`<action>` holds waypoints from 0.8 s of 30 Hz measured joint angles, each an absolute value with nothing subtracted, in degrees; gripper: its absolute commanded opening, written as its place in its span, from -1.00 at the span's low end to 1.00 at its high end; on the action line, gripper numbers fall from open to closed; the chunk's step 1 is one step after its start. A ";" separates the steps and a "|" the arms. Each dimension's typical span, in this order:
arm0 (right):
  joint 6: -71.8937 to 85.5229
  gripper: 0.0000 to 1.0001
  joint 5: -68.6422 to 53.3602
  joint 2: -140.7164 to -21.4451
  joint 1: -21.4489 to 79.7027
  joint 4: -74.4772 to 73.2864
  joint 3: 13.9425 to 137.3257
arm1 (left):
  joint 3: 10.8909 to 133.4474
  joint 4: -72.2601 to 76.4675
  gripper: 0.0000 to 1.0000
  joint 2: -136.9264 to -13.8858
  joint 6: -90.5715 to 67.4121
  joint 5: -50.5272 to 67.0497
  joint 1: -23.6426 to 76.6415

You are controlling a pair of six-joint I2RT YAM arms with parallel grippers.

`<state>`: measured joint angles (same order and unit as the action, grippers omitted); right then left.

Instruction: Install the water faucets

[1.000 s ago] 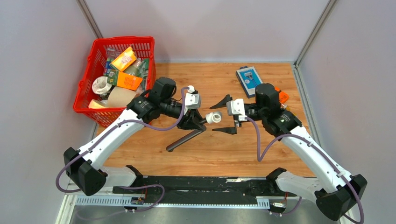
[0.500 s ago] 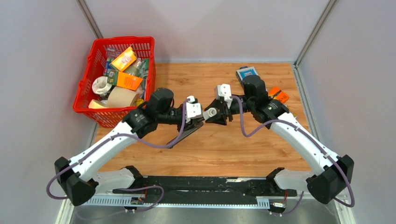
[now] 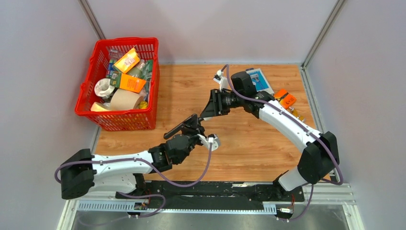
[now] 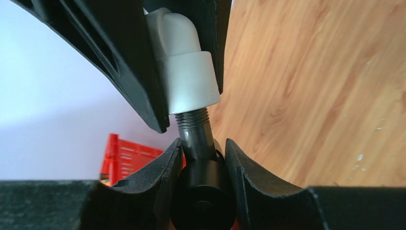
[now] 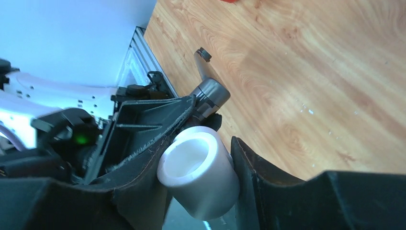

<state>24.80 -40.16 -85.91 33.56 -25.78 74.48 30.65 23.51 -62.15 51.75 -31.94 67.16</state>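
The dark metal faucet [image 3: 178, 129] is gripped at its thick body by my left gripper [image 3: 194, 123], held above the table with its long rod pointing left. In the left wrist view the jaws [image 4: 201, 146] are shut on the faucet [image 4: 198, 163], whose threaded end goes into the white elbow fitting [image 4: 184, 72]. My right gripper [image 3: 211, 104] is shut on that elbow fitting [image 5: 201, 177], whose open end faces the camera. The faucet's metal end [image 5: 209, 96] shows just beyond the fitting.
A red basket [image 3: 85, 94] full of packets and tape stands at the back left. A blue-and-white packet [image 3: 258, 79] and an orange item [image 3: 286, 98] lie at the back right. Grey walls close in both sides.
My left gripper has stayed near the middle of the table and swung the faucet round. My right arm has reached left and closed on the white elbow fitting at the faucet's end.
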 measured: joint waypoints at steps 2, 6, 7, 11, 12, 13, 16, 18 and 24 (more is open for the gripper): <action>28.25 -0.68 -40.16 -86.65 33.06 -26.33 74.48 | 29.17 28.97 -1.00 -64.58 55.51 -35.31 68.34; 30.81 -0.18 -40.86 -86.35 32.58 -26.28 75.07 | 28.75 32.80 -1.00 -65.08 58.28 -37.71 69.14; 30.57 -0.04 -40.93 -85.97 32.56 -26.33 75.20 | 29.06 32.21 -0.99 -64.64 58.08 -37.41 69.08; 26.26 0.37 -40.45 -83.20 31.29 -25.45 75.44 | 33.91 21.87 -1.00 -61.19 50.43 -28.23 65.04; 24.69 0.45 -39.92 -82.19 30.52 -24.62 75.50 | 35.14 19.42 -1.00 -60.12 48.07 -25.19 63.64; 22.33 0.54 -39.24 -80.82 29.76 -23.83 75.50 | 36.88 15.55 -1.00 -58.59 44.14 -19.88 61.12; 15.07 0.79 -37.06 -75.53 28.40 -21.61 75.20 | 41.54 7.16 -1.00 -56.31 37.04 -8.97 54.85; 10.02 1.00 -36.03 -70.87 28.01 -19.62 73.93 | 45.21 1.85 -1.00 -56.21 33.65 -2.87 51.40; -6.74 1.00 -40.95 -59.33 28.01 -14.68 67.48 | 52.77 -10.94 -1.00 -58.83 28.25 15.42 45.56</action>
<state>-6.74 -40.95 -59.33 28.01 -14.68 67.48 52.77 -10.94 -58.83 28.25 15.42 45.56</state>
